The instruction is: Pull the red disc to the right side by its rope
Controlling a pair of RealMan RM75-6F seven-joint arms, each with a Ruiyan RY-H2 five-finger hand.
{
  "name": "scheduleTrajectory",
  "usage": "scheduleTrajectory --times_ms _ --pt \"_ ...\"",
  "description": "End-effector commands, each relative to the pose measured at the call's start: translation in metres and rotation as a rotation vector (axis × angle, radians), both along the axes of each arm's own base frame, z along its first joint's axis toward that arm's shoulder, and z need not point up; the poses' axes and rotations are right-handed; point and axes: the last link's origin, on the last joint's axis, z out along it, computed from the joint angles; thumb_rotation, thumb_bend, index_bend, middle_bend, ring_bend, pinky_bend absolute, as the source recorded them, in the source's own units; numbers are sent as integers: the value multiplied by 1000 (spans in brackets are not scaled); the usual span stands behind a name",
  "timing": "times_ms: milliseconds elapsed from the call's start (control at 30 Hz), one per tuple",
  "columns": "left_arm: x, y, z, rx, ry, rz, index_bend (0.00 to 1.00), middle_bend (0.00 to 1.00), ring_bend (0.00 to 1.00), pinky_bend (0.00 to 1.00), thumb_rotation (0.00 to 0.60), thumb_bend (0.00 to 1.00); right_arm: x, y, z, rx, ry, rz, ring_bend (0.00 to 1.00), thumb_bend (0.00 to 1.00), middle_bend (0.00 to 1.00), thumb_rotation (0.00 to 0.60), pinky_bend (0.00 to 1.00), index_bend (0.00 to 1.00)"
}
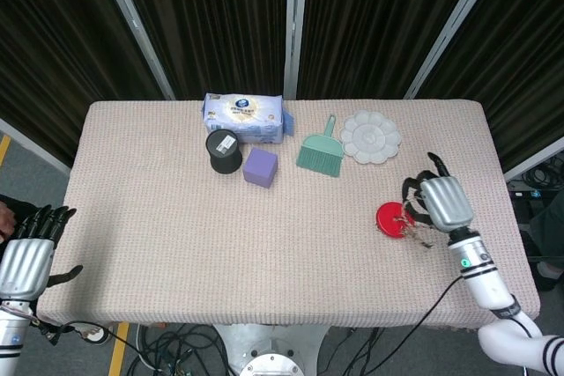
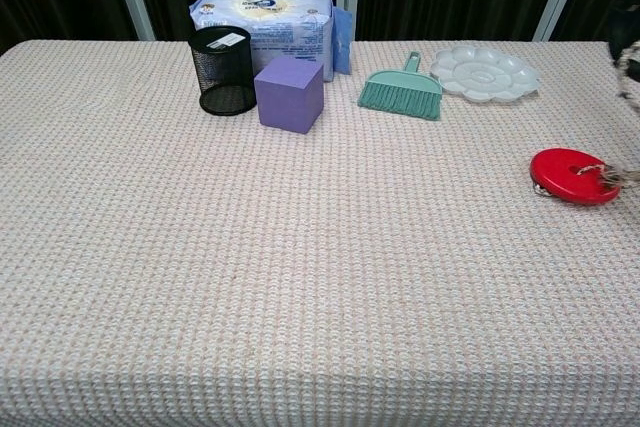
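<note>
Where right hand [image 1: 438, 202] covers it, rope [image 2: 612, 175] mostly hidden, grip unclear

Bkgd: table [image 1: 159, 244] w/ beige woven cover, dark drapes behind.
Black pleated curtains [image 1: 220, 24] at 12 o'clock, split by grey metal posts [image 1: 292, 24]; grey floor [image 1: 44, 169] at 9; loose cables [image 1: 176, 345] at 6.

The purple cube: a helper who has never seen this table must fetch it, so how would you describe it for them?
Start at the white and blue packet at the back edge of the table. Just in front of it stand a black mesh cup and, to the cup's right, the purple cube. It is the only purple, box-shaped thing there.
</note>
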Motion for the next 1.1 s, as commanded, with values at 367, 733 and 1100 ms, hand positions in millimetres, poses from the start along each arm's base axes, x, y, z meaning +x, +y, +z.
scheduleTrajectory --times_ms 367,733,1100 --pt "-5 -1 -1 -8 -4 6 128 101 40 134 600 0 4 5 -14 175 257 -117 0 0 0 600 0 0" --pt "0 -1 3 15 -14 -14 129 100 40 134 600 0 -40 91 46 -77 182 -90 0 0 0 600 0 0" --pt "4 1 3 13 -11 -24 128 101 40 134 600 0 -63 113 53 -110 93 -155 0 0 0 600 0 0"
